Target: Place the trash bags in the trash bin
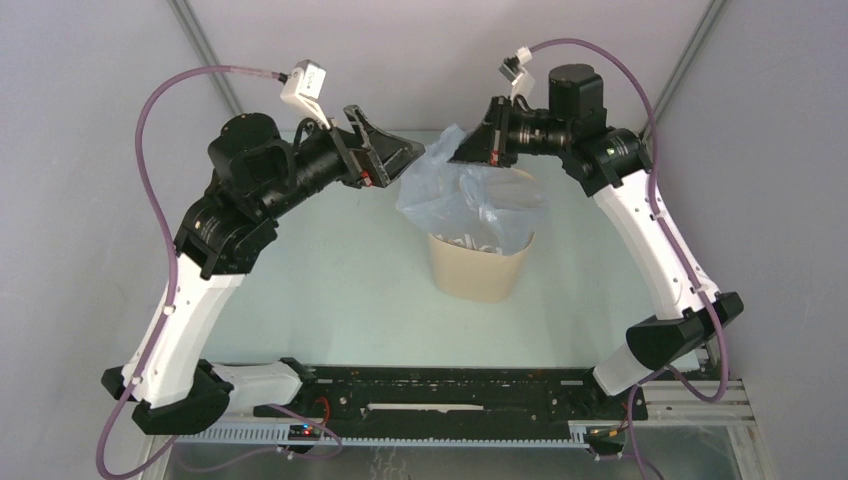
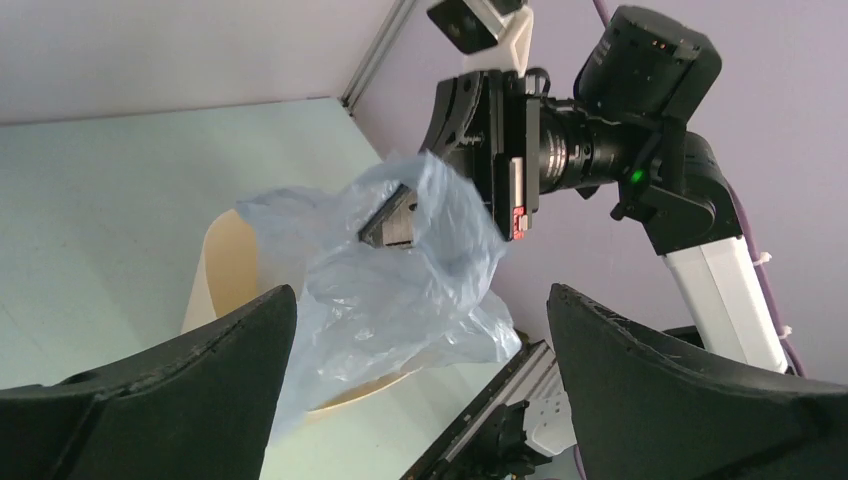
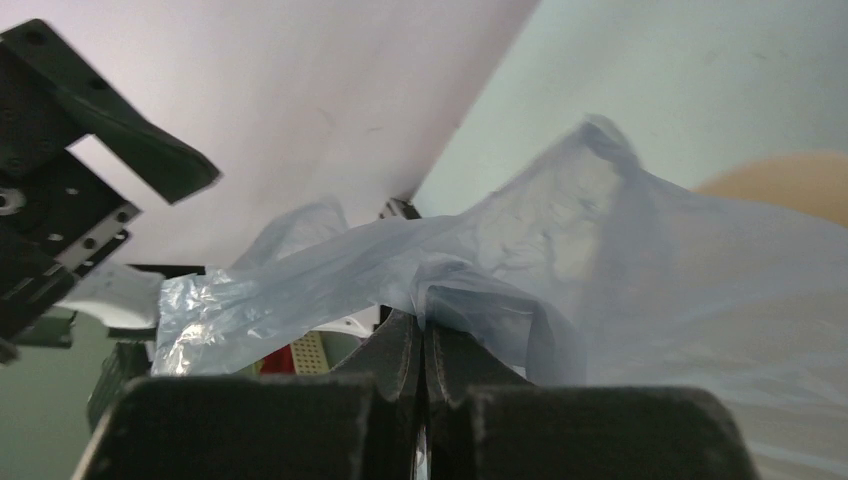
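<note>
- Pale green table (image 1: 330,280), enclosed by grey walls (image 1: 90,100), carries the trash bin (image 1: 480,268) at the centre of the overhead frame.
- On the right gripper (image 3: 425,338), the fingers are pressed together and clamped on a fold of the pale-blue trash bag (image 3: 610,250). The pinch sits at the bag's upper edge, so the floppy film hangs from it under its own weight.
- On the left gripper (image 1: 392,152), the fingers are spread wide with nothing between them. It is positioned just left of the bag in the overhead frame, level with and facing the right gripper. Judged purpose: to take a second hold on the film or to spread it.
- Bag location: above the bin, bunched at the right gripper, with the lower part reaching the bin mouth. How far inside it goes cannot be determined. Judged status: insertion is incomplete, because most of the film is above the rim.
- Overhead view only: both grippers face each other over the bin, and the bin's lower front wall is visible.
- Right wrist view only: the closed finger seam has film trapped in it. The bin is only a beige patch at the right edge.
- Left wrist view only: the open gap between the left fingers is visible. The right gripper's fingers show through the translucent film, and the bin's cream rim lies at centre left behind the bag.
</note>
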Controlling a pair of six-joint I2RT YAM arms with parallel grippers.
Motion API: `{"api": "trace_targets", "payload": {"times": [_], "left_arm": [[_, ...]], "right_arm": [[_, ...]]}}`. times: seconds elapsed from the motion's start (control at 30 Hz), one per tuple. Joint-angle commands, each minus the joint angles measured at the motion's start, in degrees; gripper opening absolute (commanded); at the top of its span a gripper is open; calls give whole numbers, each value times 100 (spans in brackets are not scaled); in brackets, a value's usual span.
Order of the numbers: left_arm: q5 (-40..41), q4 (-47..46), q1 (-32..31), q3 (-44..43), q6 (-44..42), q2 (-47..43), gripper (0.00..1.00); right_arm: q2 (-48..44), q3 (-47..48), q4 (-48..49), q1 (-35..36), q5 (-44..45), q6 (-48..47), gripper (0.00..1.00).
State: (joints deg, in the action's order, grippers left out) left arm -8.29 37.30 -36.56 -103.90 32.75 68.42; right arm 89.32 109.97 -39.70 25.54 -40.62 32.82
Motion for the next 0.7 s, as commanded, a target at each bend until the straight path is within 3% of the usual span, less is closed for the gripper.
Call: {"api": "trace_targets", "payload": {"times": [0.0,0.1,0.23,0.37,0.47,0.6,0.67], "left_arm": [[98,-243,-110,-336,-249,-53,99],[229,-645,-114,231,-54,-494,95],[305,-1110,-115,1180,204,-1134,99],[366,-953,-115,1535,319,-1414,100],[295,-905,-107,1569,301,-1445,100],[50,-905,-105,1293,236,-1203,100],[-128,-957,-98,1107,232,-998,100]], "right_arm": [[235,1095,789,65,-496,503,0],[455,1284,1634,65,-765,1011,0],[542,904,2615,-1,-1173,1300,0],[215,-595,4195,-348,-1711,1780,0],[-92,-1506,4269,-606,-1833,1762,0],[-761,-2796,5094,-757,-1905,1981,0],[-875,-2993,4785,-857,-1835,1814,0]]}}
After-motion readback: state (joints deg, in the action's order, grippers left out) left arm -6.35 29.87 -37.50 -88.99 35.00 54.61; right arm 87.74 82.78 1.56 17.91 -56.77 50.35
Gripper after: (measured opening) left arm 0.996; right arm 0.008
